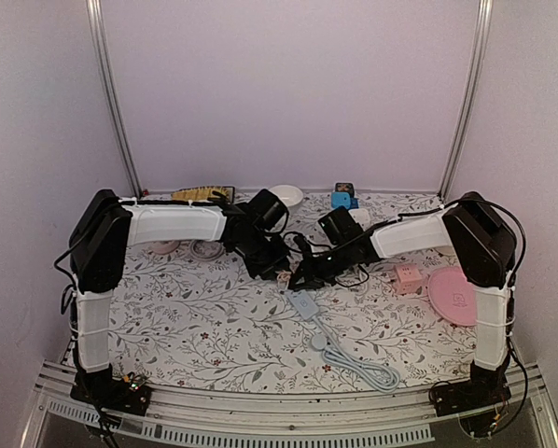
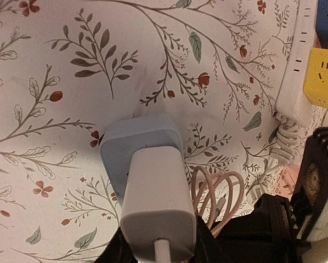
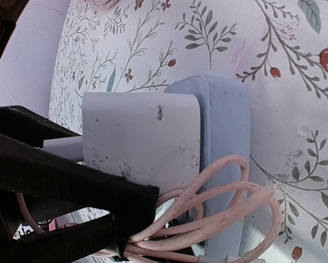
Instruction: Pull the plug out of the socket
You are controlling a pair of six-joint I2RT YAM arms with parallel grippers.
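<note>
A white plug (image 2: 156,192) sits pushed into a pale blue socket block (image 2: 136,137) that rests on the floral cloth. My left gripper (image 2: 159,249) is shut on the plug, with a black finger on each side near its cable end. The right wrist view shows the plug (image 3: 142,131), the socket (image 3: 224,137) and a coiled pink cable (image 3: 235,192) beside them. My right gripper (image 3: 208,252) is tight against the socket's near end and is shut, but not on it, with its black fingers in plain view. In the top view both grippers, left (image 1: 277,269) and right (image 1: 305,276), meet at mid-table.
A white power strip (image 1: 304,303) with a grey cable (image 1: 363,369) lies in front of the grippers. A pink cube (image 1: 408,277) and a pink disc (image 1: 454,294) are at the right. A white bowl (image 1: 286,194) and a blue cube (image 1: 342,199) stand at the back.
</note>
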